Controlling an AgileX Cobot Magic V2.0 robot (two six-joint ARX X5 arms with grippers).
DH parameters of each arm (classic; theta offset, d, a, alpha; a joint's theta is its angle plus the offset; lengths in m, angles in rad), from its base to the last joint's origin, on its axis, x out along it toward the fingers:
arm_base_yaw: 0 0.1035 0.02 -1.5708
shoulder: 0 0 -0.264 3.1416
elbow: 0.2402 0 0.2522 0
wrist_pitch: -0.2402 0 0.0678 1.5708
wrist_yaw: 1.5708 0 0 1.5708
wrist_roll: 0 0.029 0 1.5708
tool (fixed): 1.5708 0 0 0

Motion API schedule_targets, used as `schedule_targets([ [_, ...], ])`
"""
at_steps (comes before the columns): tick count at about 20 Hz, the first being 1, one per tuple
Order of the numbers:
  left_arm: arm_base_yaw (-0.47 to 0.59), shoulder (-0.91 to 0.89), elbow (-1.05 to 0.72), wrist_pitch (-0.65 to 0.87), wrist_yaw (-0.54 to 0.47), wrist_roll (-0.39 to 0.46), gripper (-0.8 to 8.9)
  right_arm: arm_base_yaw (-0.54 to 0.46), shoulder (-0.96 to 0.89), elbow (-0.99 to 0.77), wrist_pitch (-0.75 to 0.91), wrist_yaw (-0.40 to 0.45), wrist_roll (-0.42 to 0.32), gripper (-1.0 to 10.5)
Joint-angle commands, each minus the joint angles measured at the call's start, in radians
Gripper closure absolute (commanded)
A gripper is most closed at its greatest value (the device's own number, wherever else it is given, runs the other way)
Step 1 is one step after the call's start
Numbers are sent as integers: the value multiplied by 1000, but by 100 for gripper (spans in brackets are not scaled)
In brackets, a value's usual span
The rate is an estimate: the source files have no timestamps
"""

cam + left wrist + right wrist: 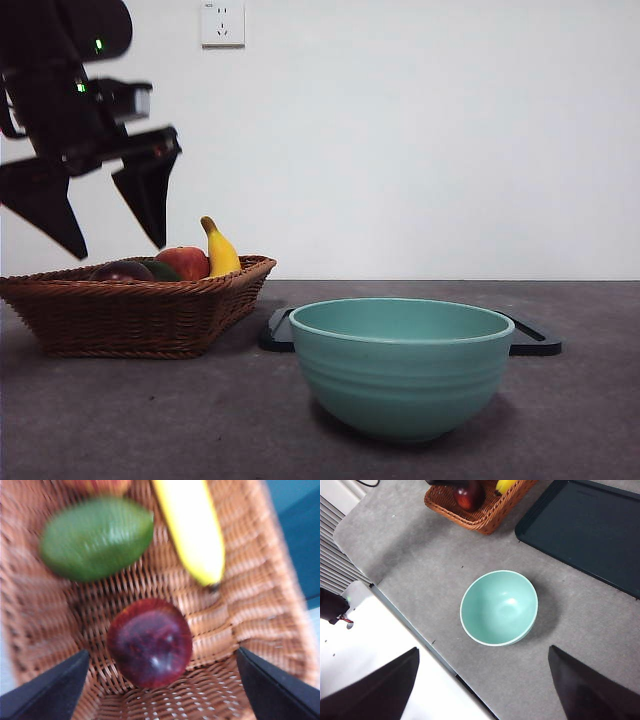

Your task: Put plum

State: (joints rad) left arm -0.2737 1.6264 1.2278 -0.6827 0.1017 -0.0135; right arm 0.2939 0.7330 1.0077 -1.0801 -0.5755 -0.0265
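1. Basket (130,315) serving as my landmark: it is sitting on the grey table (580,400), well to one side of the teal bowl (400,365).
2. My left gripper (115,215) is hanging just above the basket, its two black jaws spread wide and gripping nothing.
3. My plum (149,642) is lying on the basket's woven floor, showing between those spread jaws in my left wrist view, touched by neither.
4. Deeper in the basket, a green fruit (96,537) and a banana (192,530) are lying beside each other, apart from the plum; a red apple (183,262) is sitting next to the banana.
5. My right gripper (482,690) is hovering high over the table, well away from the basket, jaws wide apart and carrying nothing, with the bowl in sight beneath it.
6. Behind the bowl, near the basket, a dark tray (585,527) is lying flat.
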Motion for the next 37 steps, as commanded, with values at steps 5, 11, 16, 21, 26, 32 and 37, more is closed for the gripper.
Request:
schedule_targets([
  [5,-14,117,24,56,-6,2,350,5,5,19,11,0,-7,533],
  [11,-15,127,24,45,-27,1,492,5,5,19,11,0,-7,533],
  [16,-15,111,24,45,-24,1,570,5,5,19,11,0,-7,533],
  [21,-41,-93,24,24,103,-6,570,5,5,19,25,0,-7,533],
  [26,-254,-265,24,-35,214,-6,570,5,5,19,40,0,-7,533],
  [32,-481,-187,24,0,210,7,570,5,5,19,40,0,-6,533],
  [37,-560,-57,24,40,205,40,570,5,4,19,39,0,0,533],
])
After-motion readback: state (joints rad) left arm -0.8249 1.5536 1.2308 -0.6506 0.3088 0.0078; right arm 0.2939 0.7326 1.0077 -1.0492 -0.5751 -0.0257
